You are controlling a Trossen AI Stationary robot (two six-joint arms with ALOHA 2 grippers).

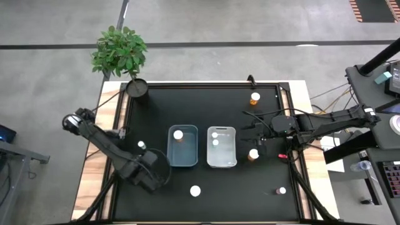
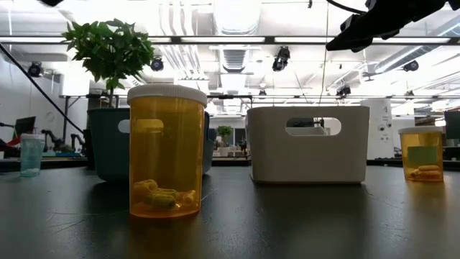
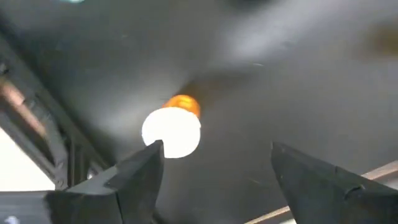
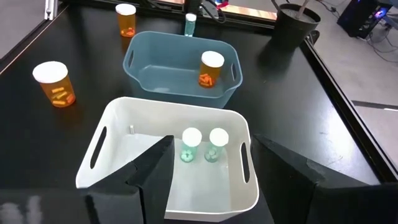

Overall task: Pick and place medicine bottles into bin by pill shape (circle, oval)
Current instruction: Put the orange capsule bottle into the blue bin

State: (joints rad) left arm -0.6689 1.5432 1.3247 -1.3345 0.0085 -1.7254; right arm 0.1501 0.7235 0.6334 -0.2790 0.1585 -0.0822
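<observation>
Over the white bin [image 1: 221, 164], at roughly three o'clock of table centre, the right gripper [image 4: 208, 168] hangs with fingers spread and nothing between them; two small teal bottles [image 4: 200, 145] already stand inside, which suits sorting by pill shape. One orange bottle [image 4: 211, 68] sits in the blue bin [image 1: 182, 161] beside it. At seven o'clock the left gripper [image 3: 214, 168] hovers with jaws wide above an orange bottle's white cap [image 3: 171, 132] (apparently lining up a grasp, though nothing is pinched yet). Other bottles wait loose on the black table [image 1: 206, 106], one at six o'clock [image 1: 195, 190].
</observation>
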